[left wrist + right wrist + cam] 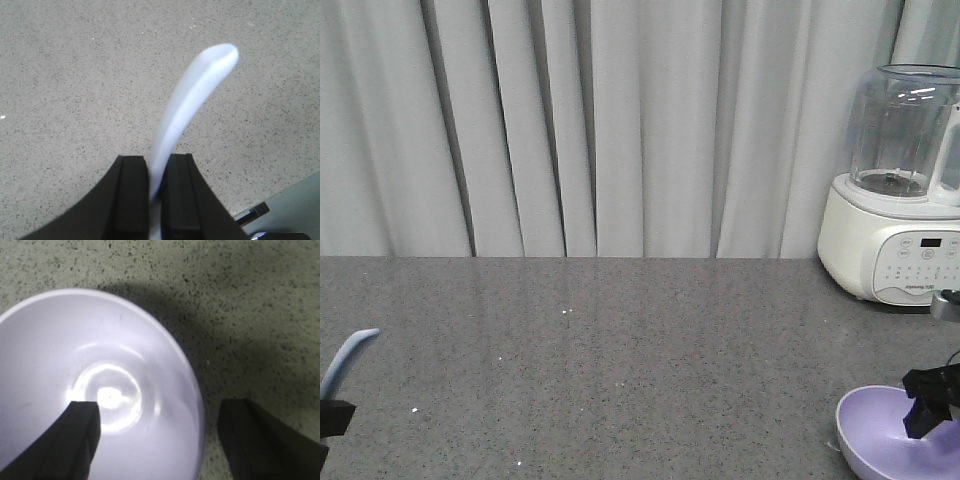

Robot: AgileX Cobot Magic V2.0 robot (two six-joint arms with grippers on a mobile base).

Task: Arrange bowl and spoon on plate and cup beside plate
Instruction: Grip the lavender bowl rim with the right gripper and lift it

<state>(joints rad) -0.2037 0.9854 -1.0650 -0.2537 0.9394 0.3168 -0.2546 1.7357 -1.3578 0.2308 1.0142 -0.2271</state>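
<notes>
The pale blue spoon [192, 95] is held by its lower handle, and its curved handle end sticks up and away over the counter. My left gripper [157, 167] is shut on it. In the front view the spoon [347, 355] shows at the bottom left edge above that gripper [330, 418]. The lavender bowl [60, 355] sits on the counter at the bottom right [880, 425]. My right gripper [160, 415] is open astride its rim, with one finger [80, 432] inside the bowl and the other [252, 437] outside. The plate and the cup are out of view.
A white blender with a clear jug [898, 190] stands at the back right of the grey speckled counter [620, 370]. Grey curtains [570, 120] hang behind the counter. In the left wrist view the counter's edge [280, 192] runs across the lower right corner.
</notes>
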